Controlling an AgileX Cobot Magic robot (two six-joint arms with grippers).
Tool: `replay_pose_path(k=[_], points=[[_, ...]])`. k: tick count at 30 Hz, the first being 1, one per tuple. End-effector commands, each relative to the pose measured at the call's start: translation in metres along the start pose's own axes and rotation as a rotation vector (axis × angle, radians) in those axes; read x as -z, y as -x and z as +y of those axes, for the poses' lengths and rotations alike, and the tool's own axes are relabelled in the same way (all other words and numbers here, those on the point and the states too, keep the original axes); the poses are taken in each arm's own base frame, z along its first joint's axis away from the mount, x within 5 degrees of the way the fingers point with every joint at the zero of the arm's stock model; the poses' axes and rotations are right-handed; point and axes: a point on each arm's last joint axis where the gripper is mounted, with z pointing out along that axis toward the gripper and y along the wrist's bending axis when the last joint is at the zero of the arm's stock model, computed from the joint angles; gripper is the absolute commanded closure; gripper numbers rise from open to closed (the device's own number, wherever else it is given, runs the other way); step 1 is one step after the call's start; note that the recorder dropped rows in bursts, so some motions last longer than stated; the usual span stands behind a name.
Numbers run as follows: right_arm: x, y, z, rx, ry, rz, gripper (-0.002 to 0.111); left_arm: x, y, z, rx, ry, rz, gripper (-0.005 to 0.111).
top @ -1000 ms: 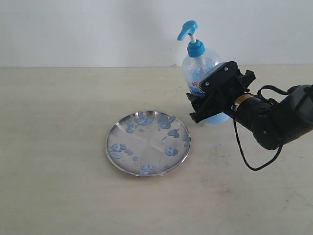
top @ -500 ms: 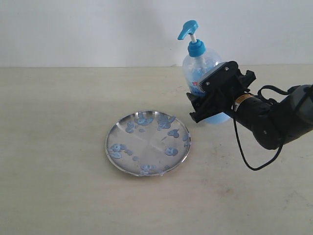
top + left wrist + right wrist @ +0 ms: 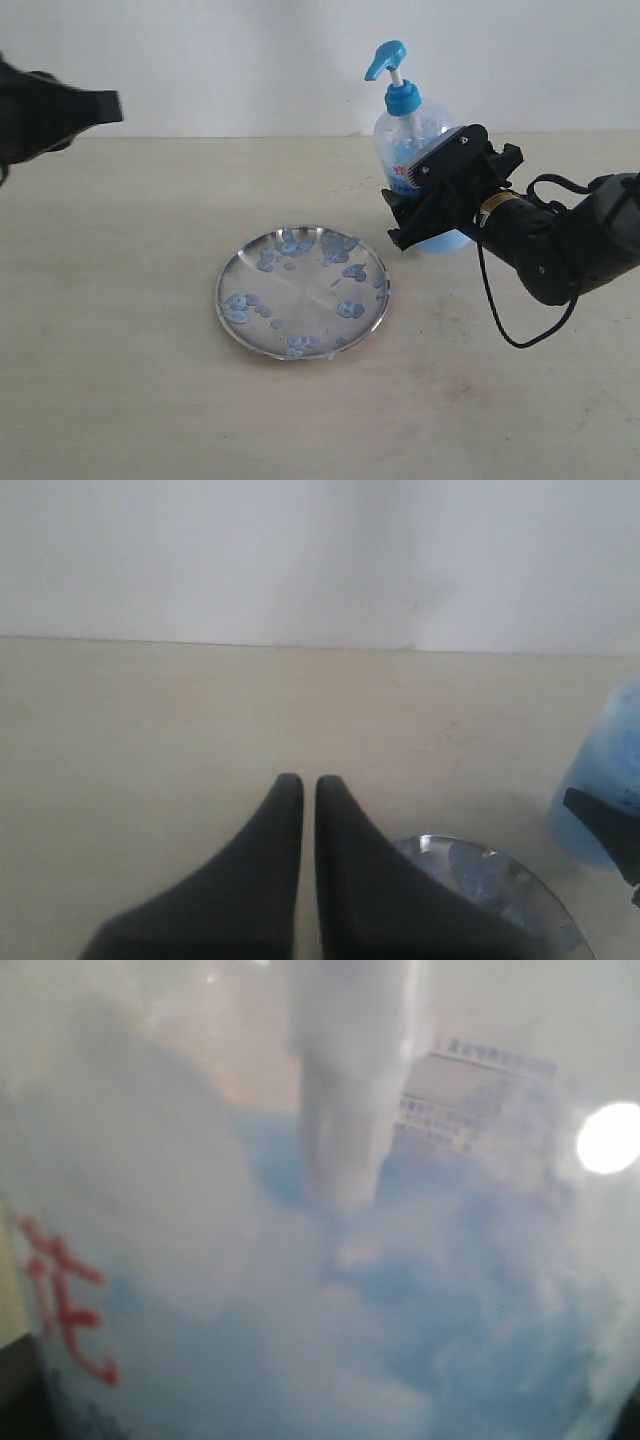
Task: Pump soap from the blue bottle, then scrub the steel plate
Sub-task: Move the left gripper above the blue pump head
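The blue bottle point(image 3: 408, 128) stands upright behind the right side of the steel plate point(image 3: 302, 292), its blue pump head point(image 3: 385, 58) raised. My right gripper point(image 3: 405, 212) is shut on the bottle's lower body. In the right wrist view the bottle point(image 3: 330, 1260) fills the frame, with pale blue soap point(image 3: 480, 1320) inside and red label characters; the fingers are hidden. The plate carries several bluish soap blobs point(image 3: 350, 309). My left gripper point(image 3: 105, 105) hovers at the far left, high up, well away from the plate. It is shut and empty point(image 3: 302, 782), with the plate point(image 3: 480, 870) and bottle point(image 3: 605, 790) beyond it.
A pale beige tabletop point(image 3: 120, 350) stretches out around the plate, with a white wall behind it. A black cable point(image 3: 505, 330) loops from my right arm down to the table at the right of the plate.
My left arm has come into the exterior view at the upper left edge. The right gripper, bottle and plate have not moved.
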Motion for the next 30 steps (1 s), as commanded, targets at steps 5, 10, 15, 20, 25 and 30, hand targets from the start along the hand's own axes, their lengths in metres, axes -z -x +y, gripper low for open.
replay_pose_path(k=[5,10,15,20,25,30], points=[[0.0,-0.01,0.004,0.0,0.034,0.064,0.108,-0.039,0.024,-0.071,-0.399,-0.189,-0.005,0.102],[0.0,-0.01,0.004,-0.002,0.034,0.064,0.108,-0.059,0.015,-0.05,-0.355,-0.129,0.053,0.102],[0.0,-0.01,0.004,-0.003,0.033,0.069,0.108,-0.058,0.038,-0.06,-0.342,-0.154,-0.14,0.102],[0.0,-0.011,0.005,0.033,0.038,0.076,0.108,-0.067,0.053,-0.1,-0.495,-0.253,-0.226,0.102],[0.0,-0.011,0.005,0.072,0.039,0.075,0.108,-0.081,0.053,-0.124,-0.501,-0.314,-0.244,0.102],[0.0,-0.011,0.005,0.075,0.039,0.075,0.108,-0.1,0.047,-0.136,-0.495,-0.344,-0.256,0.102]])
